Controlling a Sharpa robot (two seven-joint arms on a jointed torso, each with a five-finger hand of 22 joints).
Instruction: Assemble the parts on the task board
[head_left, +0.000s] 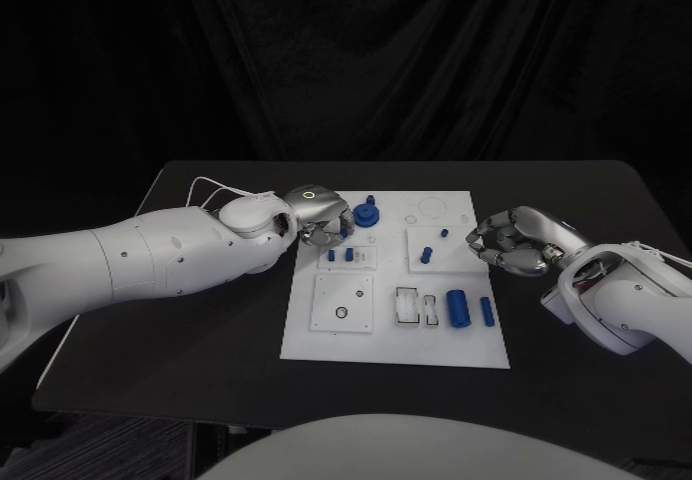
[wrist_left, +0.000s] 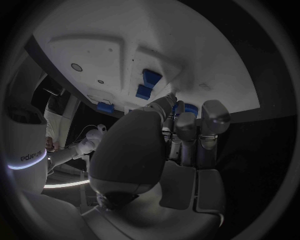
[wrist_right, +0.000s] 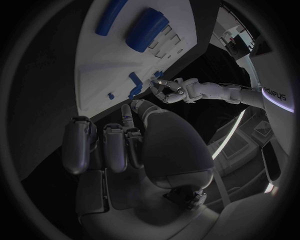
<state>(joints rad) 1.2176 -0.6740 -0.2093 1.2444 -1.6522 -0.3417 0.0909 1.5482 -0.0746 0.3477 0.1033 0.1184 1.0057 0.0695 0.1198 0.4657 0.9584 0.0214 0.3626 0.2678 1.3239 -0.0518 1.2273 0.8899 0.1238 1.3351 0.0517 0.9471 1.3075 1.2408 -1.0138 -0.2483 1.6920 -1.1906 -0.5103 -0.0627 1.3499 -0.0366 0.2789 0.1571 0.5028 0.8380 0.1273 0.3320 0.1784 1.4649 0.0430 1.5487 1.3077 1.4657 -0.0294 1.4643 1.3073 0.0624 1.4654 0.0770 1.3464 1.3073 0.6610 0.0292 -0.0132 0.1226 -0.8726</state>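
My left hand hovers over the task board's far-left corner, fingers curled near the stacked blue part, grip unconfirmed; my right hand waits curled, empty; recommend aligning squarely before pressing.

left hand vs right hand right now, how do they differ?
The left hand sits over the far-left corner of the task board, fingers down among the blue parts; the right hand hangs at the board's right edge, beside it. The left hand's fingers reach toward the parts; the right hand's curl in, with nothing in them. Both are silver, on white arms.
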